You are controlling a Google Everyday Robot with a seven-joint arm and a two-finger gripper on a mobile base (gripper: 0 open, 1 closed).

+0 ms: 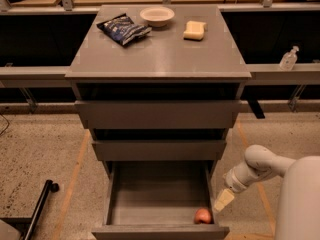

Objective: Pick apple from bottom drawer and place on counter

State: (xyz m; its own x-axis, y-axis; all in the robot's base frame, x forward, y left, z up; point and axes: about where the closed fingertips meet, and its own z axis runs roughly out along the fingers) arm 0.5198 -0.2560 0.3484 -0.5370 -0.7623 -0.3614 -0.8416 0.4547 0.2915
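Camera view, looking down on the front of a grey drawer cabinet.

Desk (160, 59): broad grey top slab of the cabinet, slightly glossy. Carrying three items toward its far edge:
- Snack bag (123, 29): dark blue, crumpled, at the left.
- Bowl (157, 16): shallow, white, at the middle, just beside the bag.
- Sponge (194, 30): pale yellow block, at the right, apart from the bowl.

Top drawer (157, 114): shallow, grey, plain front, dark gap above it.

Middle drawer (159, 150): shallow, grey, directly below the top drawer, dark gap above it.

Bottom drawer (150, 196): lowest of the three, pulled well out, grey inside open to view.

Apple (202, 216): reddish-orange, lying on the floor of the bottom drawer in its front right corner, close against the front wall.

Claw (223, 200): cream-coloured tip, hanging outside the bottom drawer just beside its right wall, angled down and to the left. Near the apple but apart from it, with the drawer wall between. Wide or narrow: cannot tell.

Arm (255, 166): white, reaching in from the lower right.

Ledge (35, 73): long, narrow, grey, running behind the cabinet on both sides.

Bottle (289, 59): small, clear, standing on the ledge at the right.

Floor (40, 149): speckled beige, marked with orange lines on either side of the cabinet.
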